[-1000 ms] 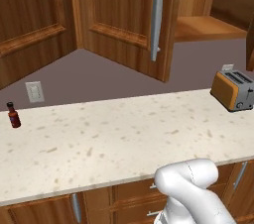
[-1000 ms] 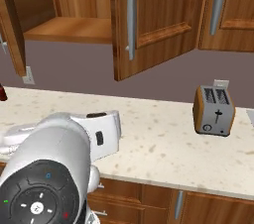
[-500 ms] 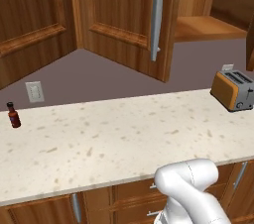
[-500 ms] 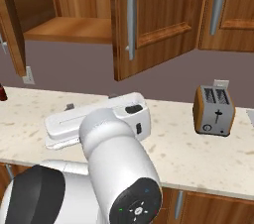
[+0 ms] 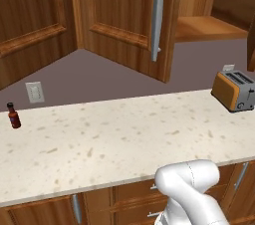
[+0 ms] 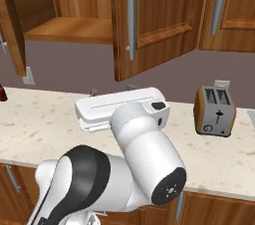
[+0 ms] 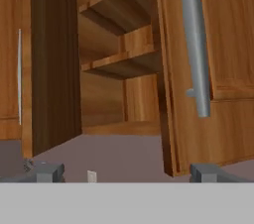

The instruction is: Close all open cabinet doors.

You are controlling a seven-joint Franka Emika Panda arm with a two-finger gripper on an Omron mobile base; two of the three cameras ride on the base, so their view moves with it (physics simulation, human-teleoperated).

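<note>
The open cabinet door (image 7: pixel 198 69) hangs above the back edge of the counter (image 5: pixel 114 139), swung out toward the robot, its long silver handle (image 7: pixel 194 44) running vertical. In the hand view it stands ahead of the claw (image 7: pixel 126 172) and to the right, with the bare shelves (image 7: pixel 121 64) between it and another open door (image 7: pixel 52 64). The claw is wide open and holds nothing.

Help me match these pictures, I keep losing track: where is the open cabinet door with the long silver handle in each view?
Left base view: open cabinet door, top centre, swung out over the counter.
Right base view: same door, top centre, right of the bare shelf.
Hand view: right half, handle upright.
Shared landmark: its silver bar handle.
</note>
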